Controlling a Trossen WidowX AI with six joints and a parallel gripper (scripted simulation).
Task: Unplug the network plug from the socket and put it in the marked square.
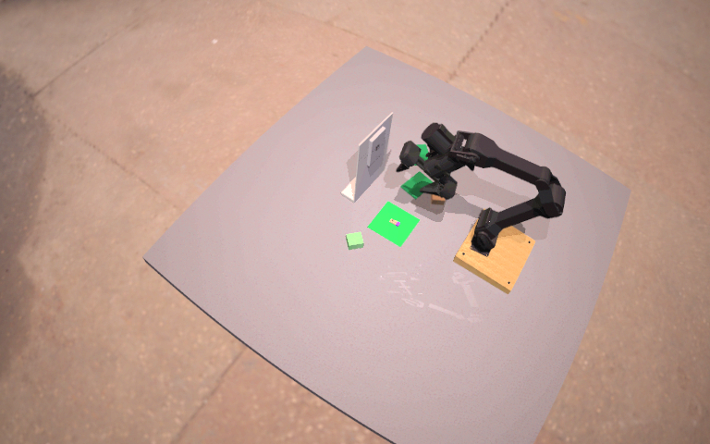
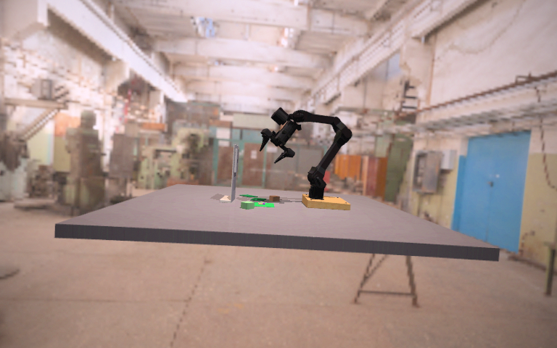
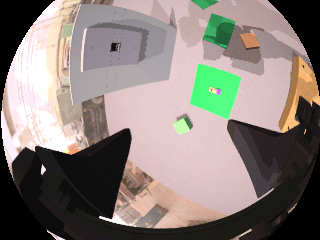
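Socket on upright panel point(image 1: 373, 153) looks vacated. Network plug point(image 1: 394, 222) lying inside marked square point(image 1: 403, 234) on desk point(image 1: 293, 292). Claw point(image 2: 275, 148) wide, empty, raised. Risk: descent could clip panel or nudge plug off square.

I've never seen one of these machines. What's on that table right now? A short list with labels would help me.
arm: black, bolted to a wooden base plate, raised above the table
tool: open wide, holding nothing, up in the air
upright panel: white, standing on the table; its dark socket looks vacant
plug: small, lying inside a bright green square
light green cube: beside that square, apart from it
brown block: farther back, near two other green patches
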